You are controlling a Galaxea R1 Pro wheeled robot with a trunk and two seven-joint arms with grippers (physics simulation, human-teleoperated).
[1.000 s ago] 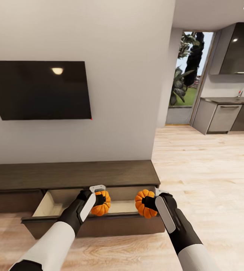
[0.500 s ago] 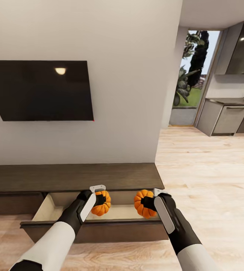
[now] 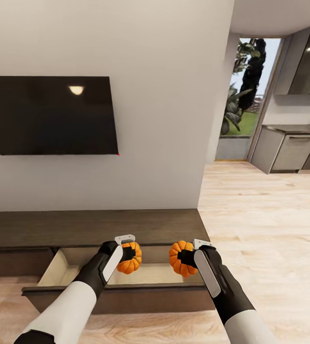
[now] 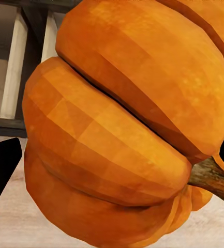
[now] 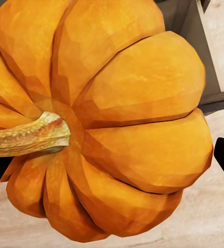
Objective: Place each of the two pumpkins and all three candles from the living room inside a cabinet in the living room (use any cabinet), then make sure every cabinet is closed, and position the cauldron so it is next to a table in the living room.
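Each gripper holds one small orange pumpkin over the pulled-out drawer (image 3: pixel 83 279) of the low dark-brown cabinet (image 3: pixel 92 227). My left gripper (image 3: pixel 127 253) is shut on the left pumpkin (image 3: pixel 131 258), which looms large in the left wrist view (image 4: pixel 122 124). Shut on the other pumpkin (image 3: pixel 180 258) is my right gripper (image 3: pixel 188 258); its brown stem (image 5: pixel 26 135) faces the right wrist camera. The drawer's pale inside looks empty where it is visible. Candles, cauldron and table are out of view.
A black TV (image 3: pixel 49 114) hangs on the white wall above the cabinet. Light wood floor (image 3: pixel 264 229) runs to the right toward grey kitchen units (image 3: pixel 288 150) and a glass door (image 3: pixel 245 95). The drawer front (image 3: pixel 121 296) juts toward me.
The view has shifted a little left and closer to the cabinet, so the drawer sits lower and nearer. Both grippers still hold their pumpkins over it, the right one slightly further left.
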